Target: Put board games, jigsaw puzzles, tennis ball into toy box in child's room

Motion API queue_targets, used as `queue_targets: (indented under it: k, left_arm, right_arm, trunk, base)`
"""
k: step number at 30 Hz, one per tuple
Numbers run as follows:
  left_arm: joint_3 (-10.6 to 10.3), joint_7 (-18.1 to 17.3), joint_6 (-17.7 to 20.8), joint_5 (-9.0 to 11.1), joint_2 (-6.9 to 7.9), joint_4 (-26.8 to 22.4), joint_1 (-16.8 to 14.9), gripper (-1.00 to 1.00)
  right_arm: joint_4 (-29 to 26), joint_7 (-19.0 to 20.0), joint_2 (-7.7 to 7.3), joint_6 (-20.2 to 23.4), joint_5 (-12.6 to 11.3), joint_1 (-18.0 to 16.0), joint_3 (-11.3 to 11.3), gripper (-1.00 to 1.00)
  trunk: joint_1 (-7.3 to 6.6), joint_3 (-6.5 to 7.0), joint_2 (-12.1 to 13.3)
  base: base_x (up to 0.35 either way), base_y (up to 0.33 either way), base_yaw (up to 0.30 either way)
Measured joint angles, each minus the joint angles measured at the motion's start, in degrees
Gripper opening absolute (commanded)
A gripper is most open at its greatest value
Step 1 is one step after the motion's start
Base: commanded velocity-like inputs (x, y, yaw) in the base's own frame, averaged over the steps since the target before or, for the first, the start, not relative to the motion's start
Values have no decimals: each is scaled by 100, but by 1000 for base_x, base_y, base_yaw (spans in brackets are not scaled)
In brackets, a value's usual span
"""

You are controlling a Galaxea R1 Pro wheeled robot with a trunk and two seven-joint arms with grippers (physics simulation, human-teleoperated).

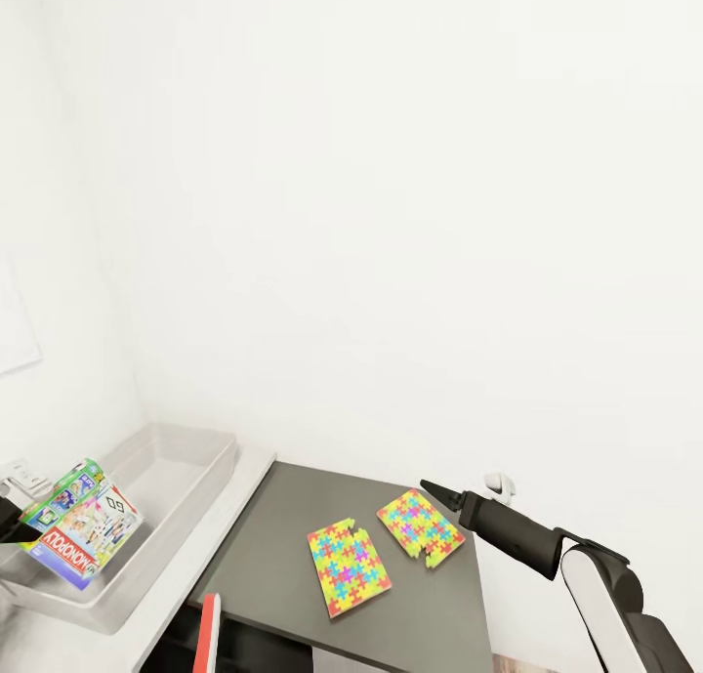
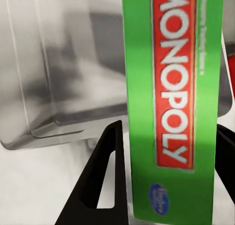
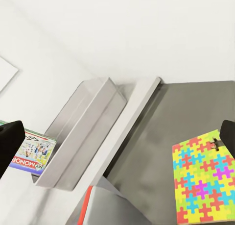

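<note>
My left gripper [image 2: 170, 126] is shut on the green edge of a Monopoly board game [image 2: 171, 87], one black finger [image 2: 103, 176] on each side. In the head view that board game [image 1: 83, 531] hangs tilted over the near end of the translucent grey toy box [image 1: 186, 458], at the far left. Two bright jigsaw puzzles [image 1: 349, 566] [image 1: 420, 526] lie flat on the lower dark grey top [image 1: 283, 517]. My right gripper [image 1: 439, 492] hovers open just beyond the farther puzzle [image 3: 205, 181]. The right wrist view also takes in the toy box [image 3: 83, 132] and the board game [image 3: 34, 154].
The toy box stands on the pale desk top [image 1: 234, 526] against the white corner walls. A red-and-white object [image 1: 208, 634] stands below the dark top's front edge. A small white fitting [image 1: 498, 481] sits on the wall behind my right arm.
</note>
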Motion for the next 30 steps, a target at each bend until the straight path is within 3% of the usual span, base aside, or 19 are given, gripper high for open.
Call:
queue_targets:
  k: [19,24,30]
  left_arm:
    - [39,-17,-28,28,38,157,0,-100]
    - [54,-29,-82,97,23,312,0,-100]
    - [76,-39,-442,290,9,617,-11,-100]
  right_arm:
    - [0,8,0,0,-8,0,0,100]
    - [0,19,0,0,-9,0,0,100]
    - [0,26,0,0,-8,0,0,100]
  trunk:
    - [0,-3,0]
    - [0,-3,0]
    - [0,-2,0]
  base:
    - [0,0,0]
    - [0,0,0]
    - [0,0,0]
